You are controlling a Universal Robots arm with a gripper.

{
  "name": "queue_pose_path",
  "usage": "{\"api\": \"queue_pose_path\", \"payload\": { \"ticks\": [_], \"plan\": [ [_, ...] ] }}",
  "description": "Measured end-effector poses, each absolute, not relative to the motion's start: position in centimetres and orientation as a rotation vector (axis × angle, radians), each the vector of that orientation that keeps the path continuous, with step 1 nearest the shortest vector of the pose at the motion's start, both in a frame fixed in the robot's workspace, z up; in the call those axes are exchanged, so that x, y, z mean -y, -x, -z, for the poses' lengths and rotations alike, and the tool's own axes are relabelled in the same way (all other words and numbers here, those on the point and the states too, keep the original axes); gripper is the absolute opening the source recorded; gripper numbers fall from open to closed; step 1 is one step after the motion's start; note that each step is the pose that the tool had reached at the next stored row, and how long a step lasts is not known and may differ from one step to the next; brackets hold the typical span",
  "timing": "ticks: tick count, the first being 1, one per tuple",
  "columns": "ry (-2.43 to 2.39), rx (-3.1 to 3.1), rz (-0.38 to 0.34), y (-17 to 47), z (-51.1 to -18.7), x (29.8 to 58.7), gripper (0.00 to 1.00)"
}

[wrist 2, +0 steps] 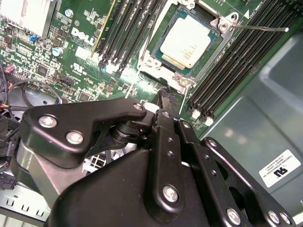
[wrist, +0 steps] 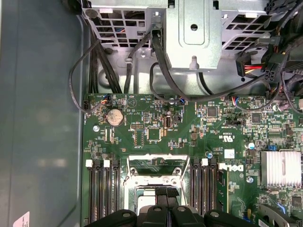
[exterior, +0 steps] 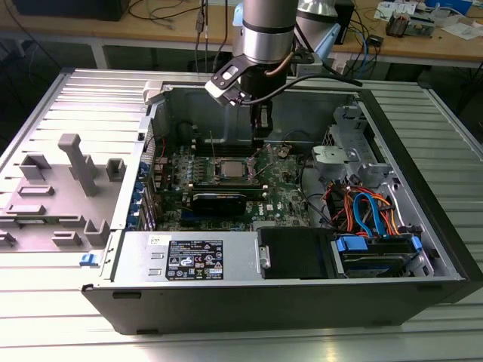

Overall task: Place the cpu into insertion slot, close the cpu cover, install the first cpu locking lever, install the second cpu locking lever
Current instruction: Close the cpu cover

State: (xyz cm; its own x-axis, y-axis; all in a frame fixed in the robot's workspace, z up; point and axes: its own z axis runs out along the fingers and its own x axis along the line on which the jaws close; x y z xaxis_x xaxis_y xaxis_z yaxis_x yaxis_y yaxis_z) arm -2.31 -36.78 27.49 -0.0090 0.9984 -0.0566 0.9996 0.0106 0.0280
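With jaws closed on nothing, the gripper (exterior: 260,134) hangs at one o'clock of the cpu (exterior: 229,169) seated in the insertion slot (wrist 2: 152,62); it is probably light, stiff and fragile, best gripped by its edges.

Bench (exterior: 226,347): ribbed grey metal surface, running under the whole work area. One computer case (exterior: 249,305) lies on its side at the middle of the bench, open face up, black front wall toward the camera in the exterior view. At the exterior view's left, just beside the case, a pale grey fixture plate (exterior: 45,219) lies flat on the bench; it carries several raised blocks and one tall post (exterior: 75,162). A small blue part (exterior: 87,259) sits at the case's near corner, beside the plate.
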Motion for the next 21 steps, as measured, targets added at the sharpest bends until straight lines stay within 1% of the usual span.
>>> {"api": "queue_pose_path", "payload": {
  "ticks": [11,21],
  "plan": [
    [-2.168,-2.190,0.031,2.25,-27.51,36.78,0.11],
    [-2.168,-2.190,0.030,2.25,-28.17,36.78,0.11]
  ]
}}
